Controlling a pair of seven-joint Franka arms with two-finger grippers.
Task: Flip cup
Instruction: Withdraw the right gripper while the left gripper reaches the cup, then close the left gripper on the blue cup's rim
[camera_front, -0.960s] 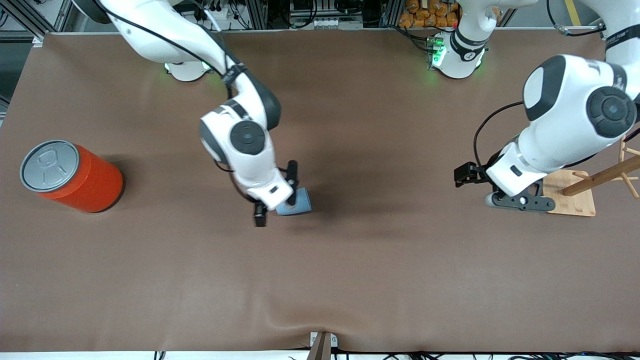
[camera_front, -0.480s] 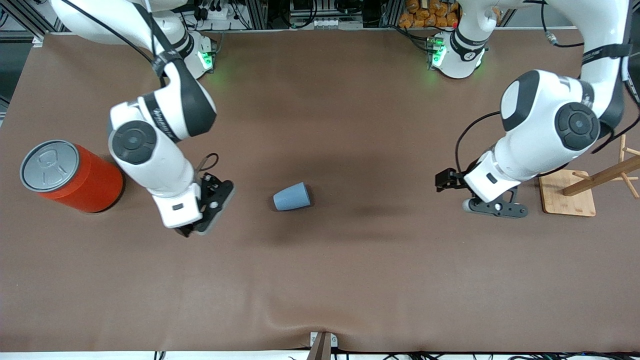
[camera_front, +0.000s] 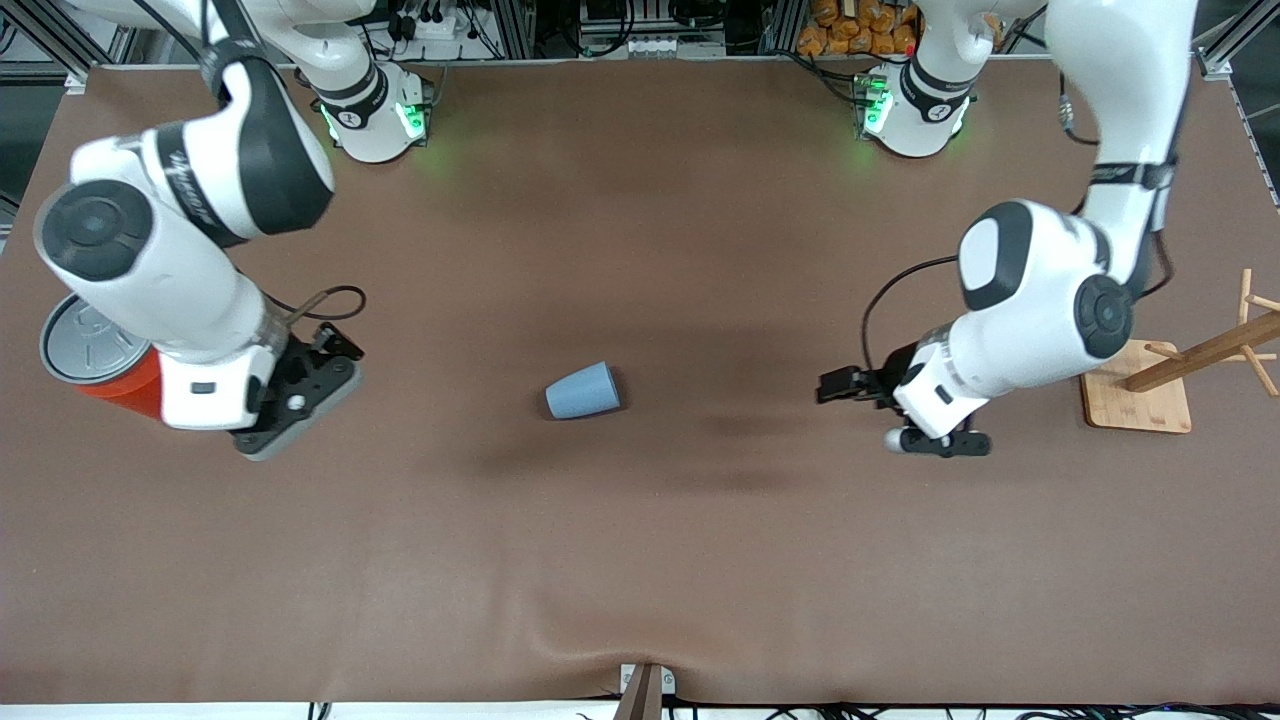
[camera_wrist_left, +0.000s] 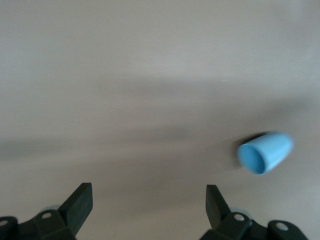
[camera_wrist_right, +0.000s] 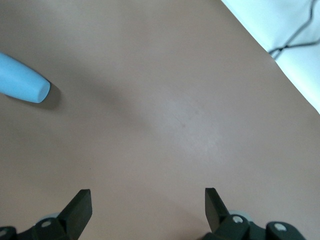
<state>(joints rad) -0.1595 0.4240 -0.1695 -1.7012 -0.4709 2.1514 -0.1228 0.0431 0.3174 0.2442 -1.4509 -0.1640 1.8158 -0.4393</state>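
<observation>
The small light-blue cup (camera_front: 584, 391) lies on its side on the brown table, mouth toward the left arm's end. It shows in the left wrist view (camera_wrist_left: 265, 152) with its darker inside visible, and in the right wrist view (camera_wrist_right: 20, 80) base end first. My right gripper (camera_front: 270, 435) is open and empty, up beside the can, well apart from the cup toward the right arm's end; it shows open in its wrist view (camera_wrist_right: 147, 197). My left gripper (camera_front: 935, 442) is open and empty, apart from the cup toward the left arm's end; its wrist view (camera_wrist_left: 148, 195) shows only table between the fingers.
A large orange-red can (camera_front: 120, 385) with a grey lid stands at the right arm's end, partly hidden by the right arm. A wooden rack on a square base (camera_front: 1140, 400) stands at the left arm's end, close to the left arm.
My right gripper has left the cup and swung away to beside the can. My left gripper has moved from the wooden rack toward the cup. The cup has stayed on its side.
</observation>
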